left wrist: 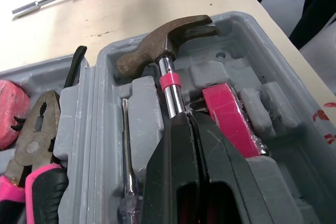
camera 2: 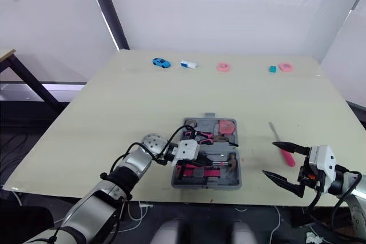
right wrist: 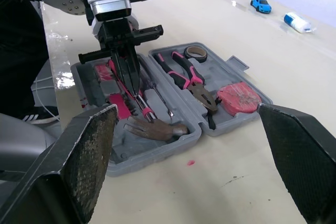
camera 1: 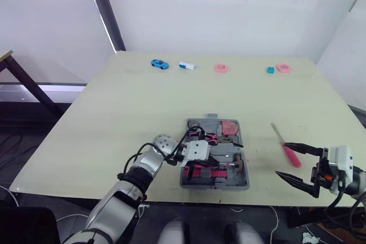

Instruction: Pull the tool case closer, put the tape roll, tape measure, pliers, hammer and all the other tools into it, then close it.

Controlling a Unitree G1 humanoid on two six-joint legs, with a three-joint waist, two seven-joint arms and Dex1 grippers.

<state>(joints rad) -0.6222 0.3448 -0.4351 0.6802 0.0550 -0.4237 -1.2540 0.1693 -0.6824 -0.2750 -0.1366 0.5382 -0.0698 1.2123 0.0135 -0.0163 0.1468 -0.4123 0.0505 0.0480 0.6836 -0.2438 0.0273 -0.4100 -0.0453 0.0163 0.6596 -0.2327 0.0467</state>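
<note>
The grey tool case (right wrist: pixel 152 158) lies open and flat near the table's (camera 1: pixel 114 112) front edge. Its far half holds the tape roll (right wrist: pixel 196 53), the pink-handled pliers (right wrist: pixel 189 80) with jaws closed, and the pink tape measure (right wrist: pixel 239 98). The hammer (right wrist: pixel 156 128) lies in the near half with its brown head toward the robot's right, and a red-handled screwdriver (camera 1: pixel 290 154) lies on the table to the right, apart from the case.

Blue toy car (camera 1: pixel 159 63) — pink ring (camera 1: pixel 222 68)

table (camera 1: pixel 114 118) with tool case (camera 1: pixel 245 182), screwdriver (camera 1: pixel 290 152), toy car (camera 1: pixel 159 64)
</note>
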